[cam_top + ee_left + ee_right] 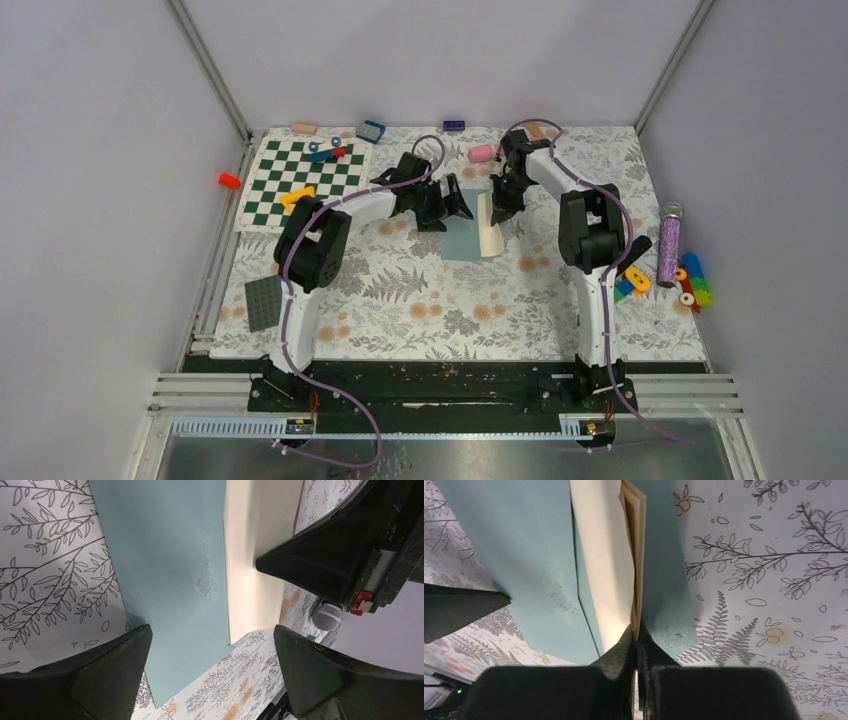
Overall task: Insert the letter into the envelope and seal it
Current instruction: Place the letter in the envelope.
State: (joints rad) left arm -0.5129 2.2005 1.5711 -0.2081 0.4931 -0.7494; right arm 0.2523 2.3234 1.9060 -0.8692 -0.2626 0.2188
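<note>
My right fingers (635,645) grasp the folded letter (604,555) at the right side of the envelope (524,545); I'd pin its left half with the released left fingers (137,647) before sliding the letter in.

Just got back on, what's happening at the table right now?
The right hand is shut on the folded cream letter, holding its edge over the teal envelope, which lies flat. The left hand hangs open above the envelope, gripping nothing. Whether the letter is in the pocket yet is unclear; nothing is sealed.
</note>
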